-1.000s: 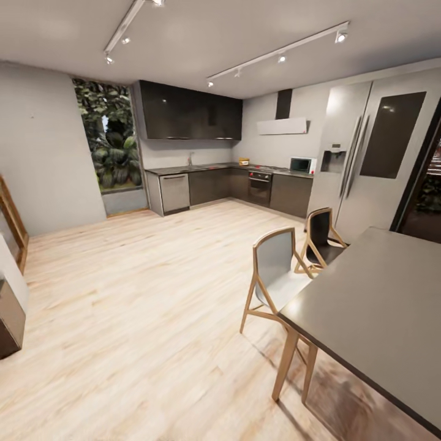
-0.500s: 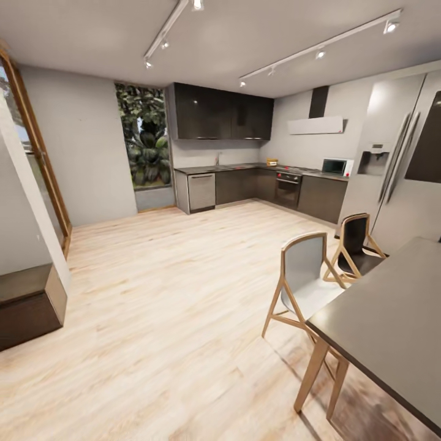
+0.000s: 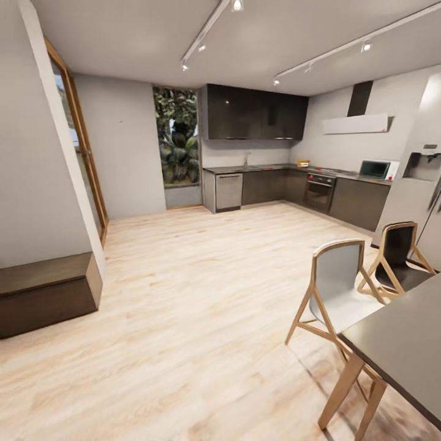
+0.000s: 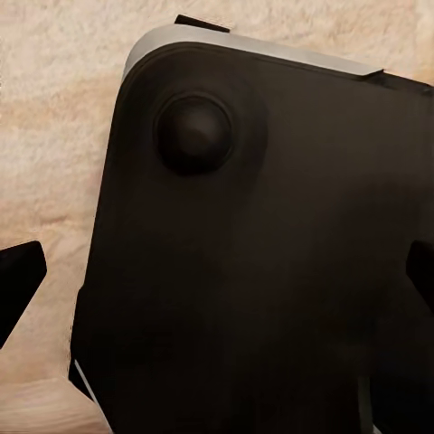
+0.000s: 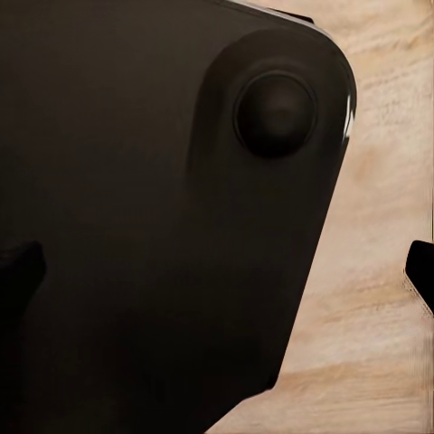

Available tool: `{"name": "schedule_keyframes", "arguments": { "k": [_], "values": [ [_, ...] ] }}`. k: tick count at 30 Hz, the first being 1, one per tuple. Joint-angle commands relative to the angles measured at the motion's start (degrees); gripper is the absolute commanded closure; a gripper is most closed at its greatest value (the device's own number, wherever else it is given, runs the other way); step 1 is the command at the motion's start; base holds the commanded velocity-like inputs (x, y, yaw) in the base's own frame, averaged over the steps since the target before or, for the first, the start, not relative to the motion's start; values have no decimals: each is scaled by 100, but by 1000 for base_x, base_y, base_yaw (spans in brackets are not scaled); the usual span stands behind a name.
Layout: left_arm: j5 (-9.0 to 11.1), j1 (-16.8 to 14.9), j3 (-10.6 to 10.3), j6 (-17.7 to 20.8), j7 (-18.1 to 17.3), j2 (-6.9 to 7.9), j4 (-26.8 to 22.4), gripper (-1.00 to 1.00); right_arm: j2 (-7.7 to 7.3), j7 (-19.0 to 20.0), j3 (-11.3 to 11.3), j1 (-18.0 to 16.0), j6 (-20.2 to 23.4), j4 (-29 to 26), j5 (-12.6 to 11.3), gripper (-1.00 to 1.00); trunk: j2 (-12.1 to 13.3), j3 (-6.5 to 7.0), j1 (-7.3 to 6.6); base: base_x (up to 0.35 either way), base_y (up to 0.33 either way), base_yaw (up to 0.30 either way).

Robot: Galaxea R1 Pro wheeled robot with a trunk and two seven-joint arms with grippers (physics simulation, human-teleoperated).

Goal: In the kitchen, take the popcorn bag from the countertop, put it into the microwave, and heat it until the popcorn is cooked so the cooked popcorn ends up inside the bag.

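From where I stood, the left gripper and right gripper hung over the robot's black base, above pale wood floor; only dark fingertip slivers showed at each picture's edges, set wide apart, so both jaws stood open and held nothing. At about four o'clock a dark dining table was cut off by the frame, with two chairs beside it. At nine o'clock sat one low brown bench. Far off at one o'clock ran the countertop; the microwave stood on it, well apart from both grippers. A small tan thing there was too small to name.
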Motion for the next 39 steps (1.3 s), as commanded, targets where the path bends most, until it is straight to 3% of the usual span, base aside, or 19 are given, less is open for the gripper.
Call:
{"name": "schedule_keyframes", "arguments": {
  "k": [1, 7, 31, 39],
  "values": [
    [30, 1, 2, -6, 4, -2, -5, -100, 0, -2, 12, -1, -18, 6, 29, -100, -2, -4, 0, 0, 0, 300],
    [42, 0, -11, 69, 4, -7, 21, -100, -9, 6, 11, -1, -25, 9, 34, -100, -2, -4, 0, 236, 0, 153],
    [41, 1, -14, 87, 4, -9, 30, -100, -9, 6, 21, -1, -29, 10, 56, -100, -2, -4, 0, 322, 0, 2],
    [35, 2, -19, 287, 4, -2, 21, -100, -9, 6, 21, -1, -10, 18, 57, -100, -2, -4, 0, 323, 0, 0]
  ]
}}
